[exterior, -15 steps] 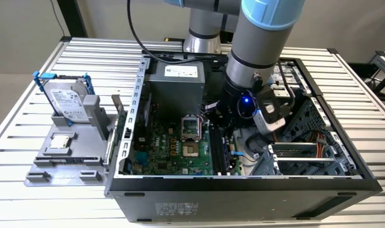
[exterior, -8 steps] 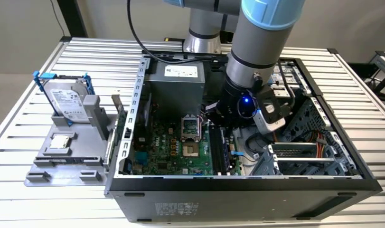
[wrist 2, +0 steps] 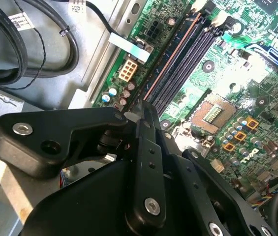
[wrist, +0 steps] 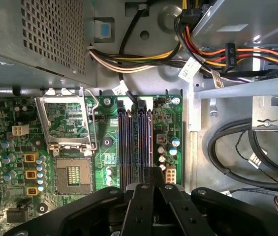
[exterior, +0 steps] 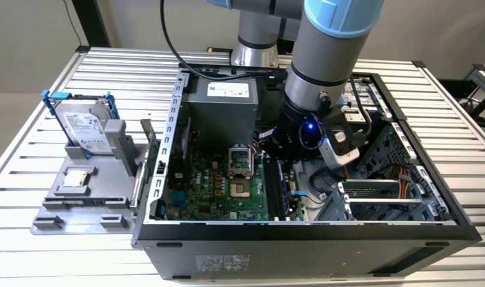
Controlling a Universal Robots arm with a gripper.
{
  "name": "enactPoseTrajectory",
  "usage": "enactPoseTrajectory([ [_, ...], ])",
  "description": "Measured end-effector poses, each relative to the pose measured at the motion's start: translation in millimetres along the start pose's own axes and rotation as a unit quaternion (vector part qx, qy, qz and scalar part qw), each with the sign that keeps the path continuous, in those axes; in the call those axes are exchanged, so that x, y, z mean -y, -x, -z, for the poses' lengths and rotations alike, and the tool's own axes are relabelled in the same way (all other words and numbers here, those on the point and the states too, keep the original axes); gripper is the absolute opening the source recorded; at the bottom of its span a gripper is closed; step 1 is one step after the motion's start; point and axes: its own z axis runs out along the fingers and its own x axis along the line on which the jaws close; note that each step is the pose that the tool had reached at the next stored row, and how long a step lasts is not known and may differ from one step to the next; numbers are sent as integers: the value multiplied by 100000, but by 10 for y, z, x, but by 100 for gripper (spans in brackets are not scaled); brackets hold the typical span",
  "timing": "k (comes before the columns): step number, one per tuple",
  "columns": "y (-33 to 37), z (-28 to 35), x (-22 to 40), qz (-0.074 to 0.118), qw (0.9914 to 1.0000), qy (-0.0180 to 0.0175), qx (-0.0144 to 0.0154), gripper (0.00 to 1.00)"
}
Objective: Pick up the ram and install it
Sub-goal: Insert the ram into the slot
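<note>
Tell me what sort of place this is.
Probably a robotics lab bench set up for computer assembly: an open desktop computer case lies on a slatted aluminium table, a hard drive waits in a grey fixture, and the gripper hangs over the motherboard's memory slots.

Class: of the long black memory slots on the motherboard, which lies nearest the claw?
The outermost slot, farthest from the processor socket; in the first wrist view the claw sits at its end.

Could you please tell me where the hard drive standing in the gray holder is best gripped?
Grip its free top edge across the flat faces, coming from above: the hard drive stands nearly upright, lower end seated in the gray holder.
</note>
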Motion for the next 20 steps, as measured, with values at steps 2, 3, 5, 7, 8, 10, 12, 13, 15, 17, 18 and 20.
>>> enactPoseTrajectory([
  [2, -1, 0, 0, -9, 100000, -8, 3, 0],
  [3, -1, 0, 0, -7, 100000, -10, 2, 0],
  [5, 0, 0, 0, 140, 100000, -14, 2, 0],
  [7, 0, 0, 0, 605, 99998, -16, 2, 0],
  [8, 0, 0, 0, 975, 99995, -14, 2, 0],
  [10, 0, 0, 0, 1846, 99983, -13, 2, 0],
  [12, 0, 0, 0, 2974, 99956, -8, 3, 0],
  [13, 0, 0, 0, 3630, 99934, -6, 2, 0],
  [15, 0, 0, 0, 5207, 99864, 1, 2, 0],
  [17, 1, 0, -1, 6899, 99762, 6, -1, 0],
  [18, 1, 0, 0, 7825, 99693, 0, -5, 0],
  [20, 1, 1, 0, 9586, 99540, 0, -4, 0],
])
